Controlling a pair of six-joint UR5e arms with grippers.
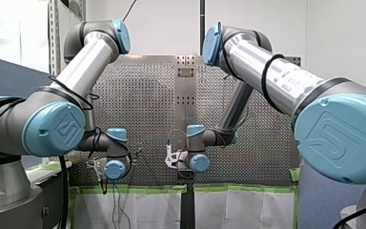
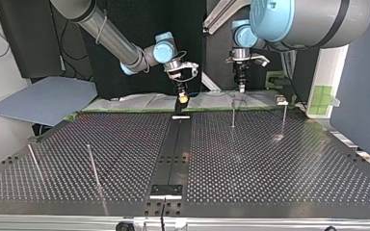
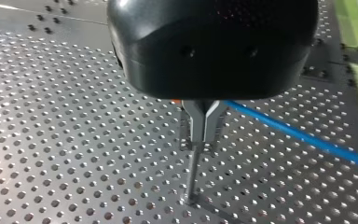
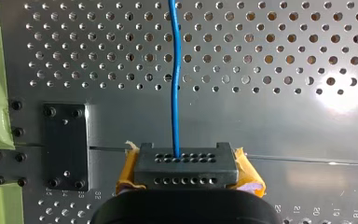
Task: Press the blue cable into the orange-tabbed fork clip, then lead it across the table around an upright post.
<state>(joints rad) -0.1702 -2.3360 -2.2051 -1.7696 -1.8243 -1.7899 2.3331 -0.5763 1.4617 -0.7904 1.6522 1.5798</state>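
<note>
Right end effector (image 4: 186,161) clamped on the blue cable (image 4: 173,84); routing not yet begun.
Its yellow pads (image 4: 249,170) are pressed shut on the cable, which runs straight ahead of it over the perforated surface (image 4: 270,112). Over at the left end effector (image 3: 204,133), the metal fingers (image 3: 198,126) are drawn together just above an upright post (image 3: 192,175). The cable emerges from behind them, and I can't tell whether they pinch it. Only an orange speck (image 3: 176,100) beside them hints at the fork clip, so seating looks unconfirmed. I'd judge the task early: no cable goes round any post, and the crossing is all left to do.
</note>
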